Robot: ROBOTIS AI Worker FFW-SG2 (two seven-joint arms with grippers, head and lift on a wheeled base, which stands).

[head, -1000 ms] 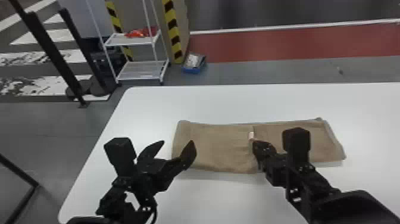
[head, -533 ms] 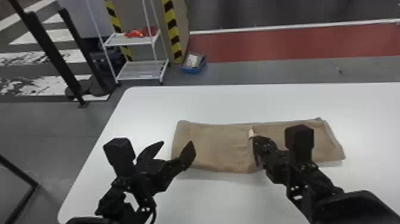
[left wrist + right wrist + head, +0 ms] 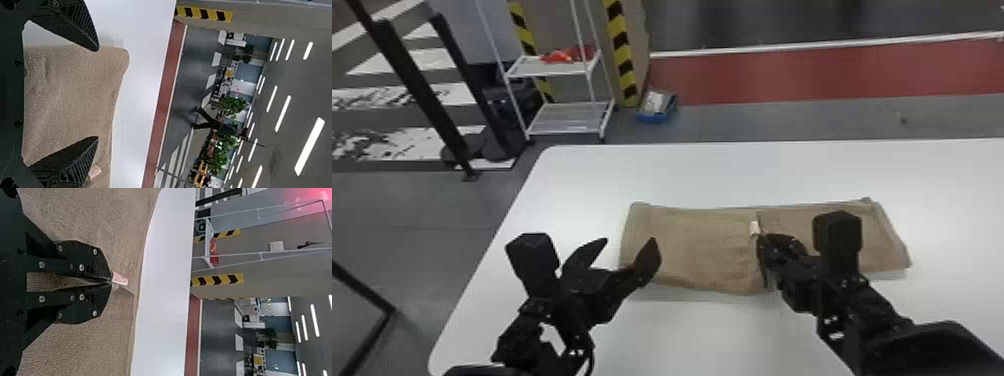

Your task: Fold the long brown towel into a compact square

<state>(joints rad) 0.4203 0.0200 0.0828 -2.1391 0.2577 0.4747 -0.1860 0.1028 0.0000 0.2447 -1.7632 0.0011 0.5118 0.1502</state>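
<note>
Pinching soft brown cloth near its middle, the right gripper (image 3: pixel 763 252) faces a wide-spread left gripper (image 3: pixel 630 240).
The towel (image 3: pixel 697 245) lies as a long, low band on the smooth white bench (image 3: pixel 682 335), set in from the far and left edges, its left end toward the far-left corner. Its weave looks matte and finely nubbled, with faint ripples and a rounded corner. An upper edge crosses the band near its middle, where a small pale tag (image 3: pixel 754 228) shows; the right gripper's (image 3: pixel 110 281) flat, angular fingers are pressed together on the cloth there, the tag just beyond their tips. The left gripper's (image 3: pixel 98 94) ridged, tapering fingers stand well apart by the towel's left part.
</note>
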